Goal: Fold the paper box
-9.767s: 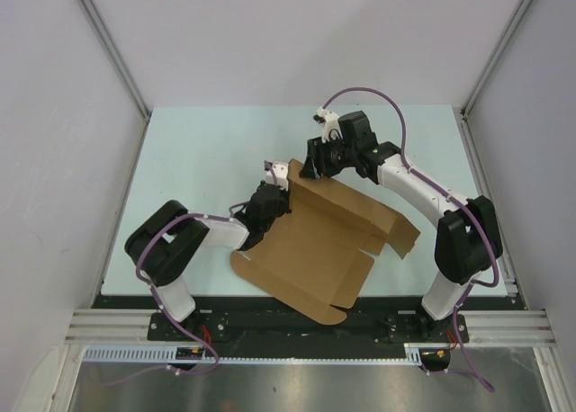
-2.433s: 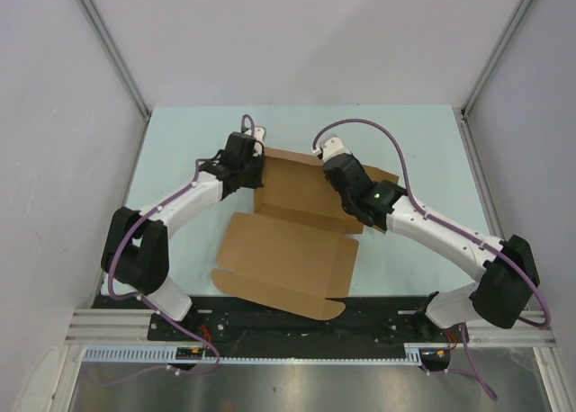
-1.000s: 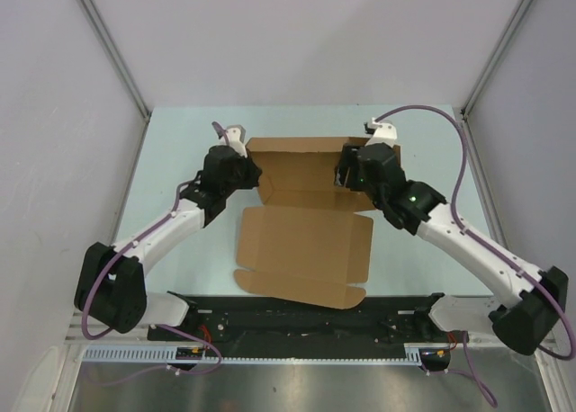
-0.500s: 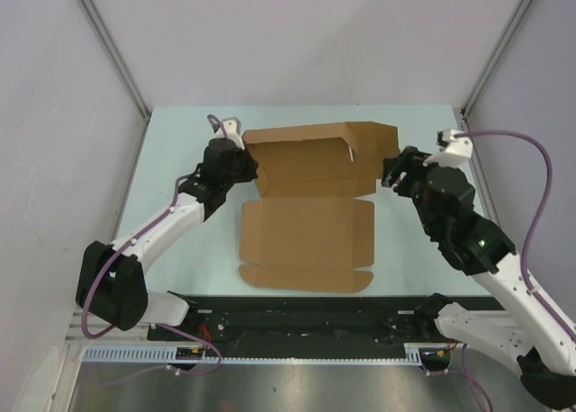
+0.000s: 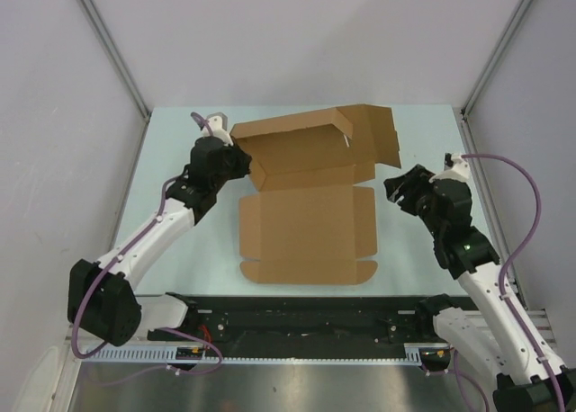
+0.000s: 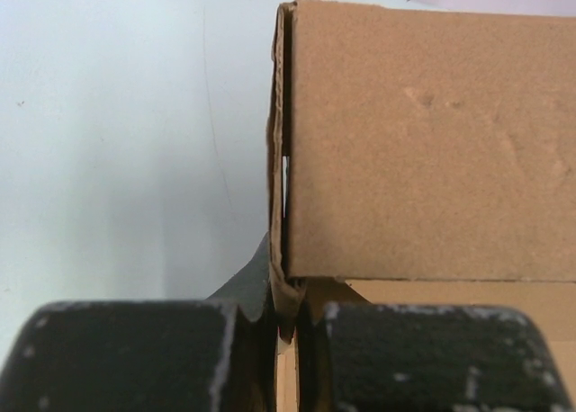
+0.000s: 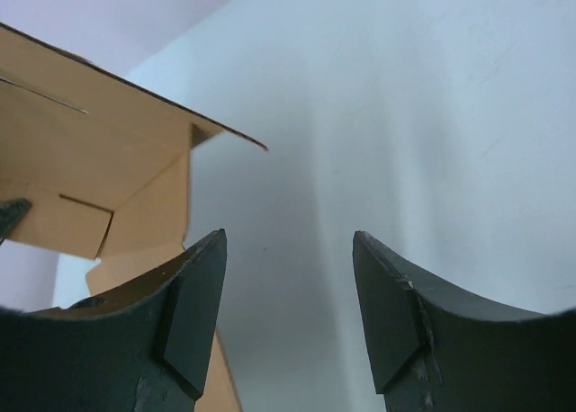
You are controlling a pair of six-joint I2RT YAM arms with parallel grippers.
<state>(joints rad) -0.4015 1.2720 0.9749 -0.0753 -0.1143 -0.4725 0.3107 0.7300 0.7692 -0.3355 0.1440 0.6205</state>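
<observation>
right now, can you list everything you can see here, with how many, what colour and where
cardboard box: one, plain brown, middle of the table, near part lying flat, far part folded up
table: one, pale blue-green top, under the box
walls: three, light grey, at the left, far and right sides
rail: one, silver metal, along the near edge
cables: two, purple, one along each arm
arms: two, white and black, left and right of the box
left claw: one, black, shut on the box's far left corner
right claw: one, black, open and empty, just right of the box
</observation>
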